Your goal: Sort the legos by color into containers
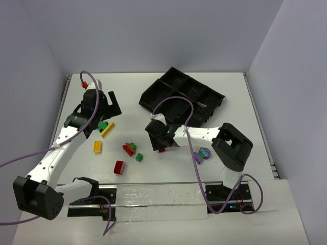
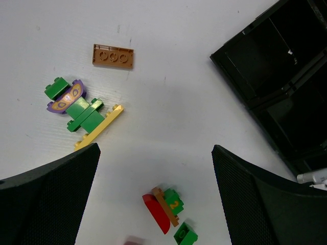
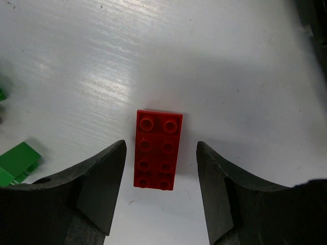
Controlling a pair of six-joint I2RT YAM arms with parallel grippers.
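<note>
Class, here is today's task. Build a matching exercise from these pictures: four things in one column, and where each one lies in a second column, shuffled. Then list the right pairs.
Things
1. red plate
2. purple flower piece
3. long yellow plate
4. black tray

Places
A. touching the green bricks
B. far side of the table, right of centre
C. between the open fingers of the right gripper
D. on the table beside the right arm

Pairs: 1-C, 2-D, 3-A, 4-B
</note>
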